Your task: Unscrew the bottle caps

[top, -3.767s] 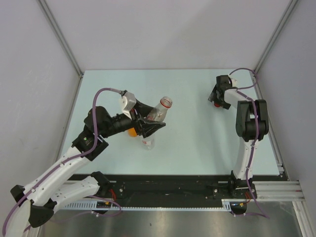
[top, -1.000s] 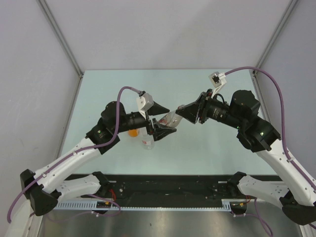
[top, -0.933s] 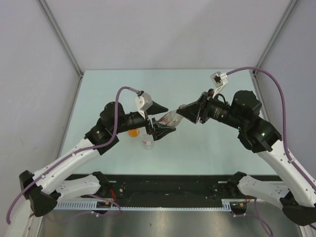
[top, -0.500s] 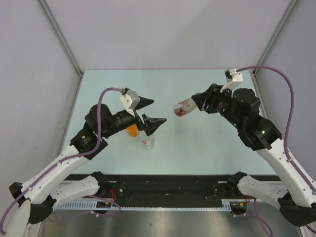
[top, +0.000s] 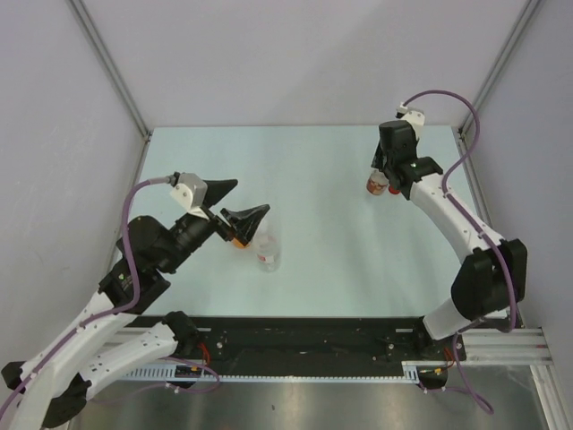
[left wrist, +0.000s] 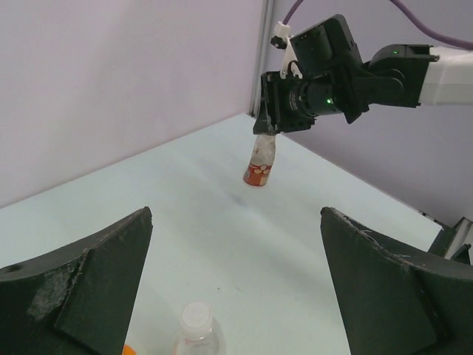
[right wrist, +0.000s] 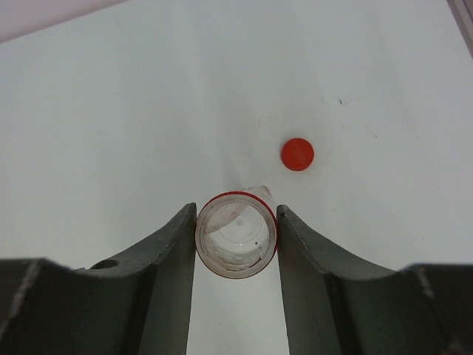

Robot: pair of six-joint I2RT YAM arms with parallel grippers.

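The right pincer is clamped on the open-mouthed clear plastic bottle with a reddish label band, upright at the far right of the pale matte worktop. The small round red cap lies just beside it. The left pincer gapes apart near the white-capped clear bottle.

Left arm bent, forearm raised and aimed toward centre; left gripper spread wide open. Right arm stretched far forward on its own side, wrist slanting forward; right gripper clamped on the top of the bottle, one finger each side.
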